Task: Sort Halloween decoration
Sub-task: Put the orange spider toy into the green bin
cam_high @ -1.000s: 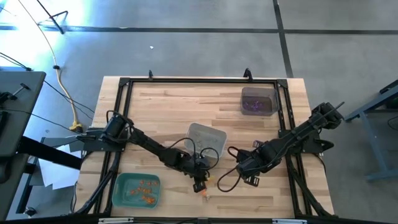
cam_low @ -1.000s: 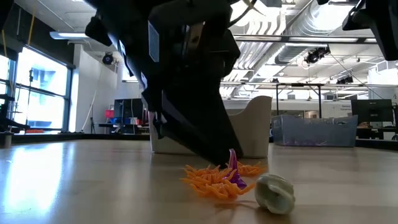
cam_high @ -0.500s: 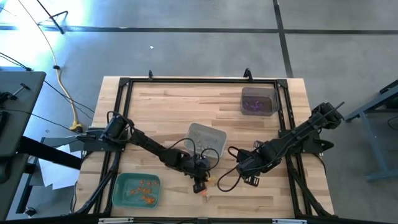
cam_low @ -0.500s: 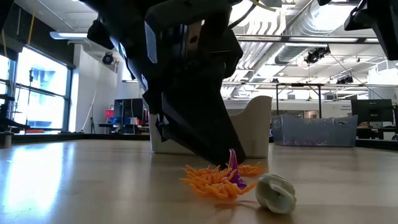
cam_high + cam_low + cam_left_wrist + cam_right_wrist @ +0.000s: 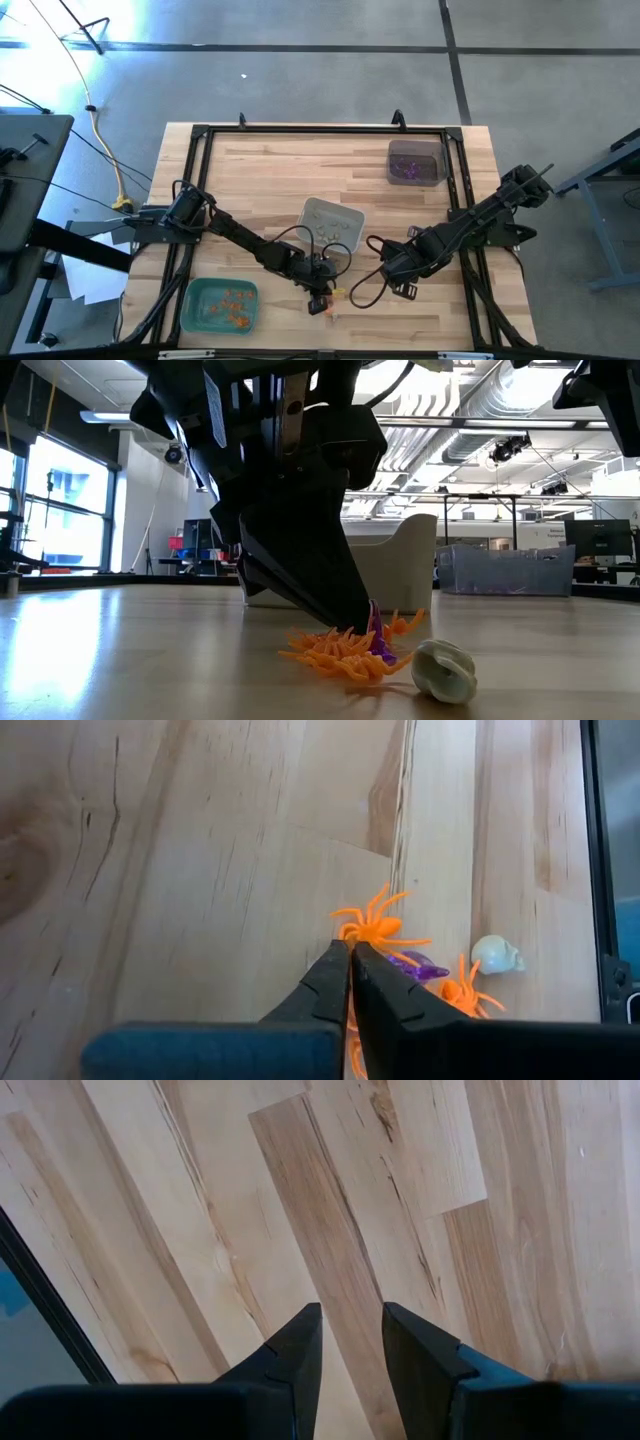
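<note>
My left gripper (image 5: 350,952) is down at the table, near the front edge, with its two fingers pressed together at the tips. The tips meet just at an orange spider (image 5: 378,929). I cannot tell if a leg of it is caught between them, because my own fingers hide the place where they touch. In the low view the gripper (image 5: 352,622) covers the back part of the little heap, so I cannot count the orange spiders (image 5: 340,650) there; their legs are tangled. A purple trinket (image 5: 418,965) lies under and beside them, mostly hidden, and its form is hard to make out. A pale whitish skull (image 5: 444,670) sits just beside the heap, apart from my fingers.

My right gripper (image 5: 350,1342) waits over bare wood on the right side of the table, fingers partly open, holding nothing.

Around, from above: the grey tray (image 5: 345,215) stands just behind the heap, with some small pieces inside too tiny to name. The green tray (image 5: 192,300) at the front left holds orange trinkets. The dark tray (image 5: 438,152) at the far right holds purple ones. Cables from both arms loop in the air above the table (image 5: 260,170) near the grippers.
</note>
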Robot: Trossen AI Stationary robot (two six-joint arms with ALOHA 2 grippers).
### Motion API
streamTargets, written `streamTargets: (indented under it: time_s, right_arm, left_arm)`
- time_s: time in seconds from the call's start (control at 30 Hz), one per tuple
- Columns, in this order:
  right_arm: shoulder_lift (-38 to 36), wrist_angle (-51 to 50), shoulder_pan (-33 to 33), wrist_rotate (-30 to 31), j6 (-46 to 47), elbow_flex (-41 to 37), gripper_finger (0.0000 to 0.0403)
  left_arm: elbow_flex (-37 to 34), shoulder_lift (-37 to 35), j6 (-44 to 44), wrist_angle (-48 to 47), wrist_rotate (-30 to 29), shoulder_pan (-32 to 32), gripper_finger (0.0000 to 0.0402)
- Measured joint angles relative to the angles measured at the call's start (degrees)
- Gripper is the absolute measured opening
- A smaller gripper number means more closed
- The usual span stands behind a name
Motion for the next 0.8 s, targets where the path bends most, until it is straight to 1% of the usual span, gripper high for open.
streamTargets:
  time_s: [0.3, 0.57, 0.8]
  right_arm:
    - [0.0, 0.0, 0.0, 0.0, -0.1, 0.0, 0.01]
    - [0.0, -0.2, 0.0, 0.0, -0.3, 0.0, 0.01]
    - [0.0, -4.7, 0.0, 0.1, -0.6, 0.0, 0.01]
  left_arm:
    - [0.0, 0.0, -3.5, 0.4, 0.1, 0.5, 0.0]
    - [-0.2, -1.4, -3.6, 0.5, 0.8, 0.5, 0.0]
    - [1.4, -3.3, -4.3, -0.4, 1.3, 0.2, 0.0]
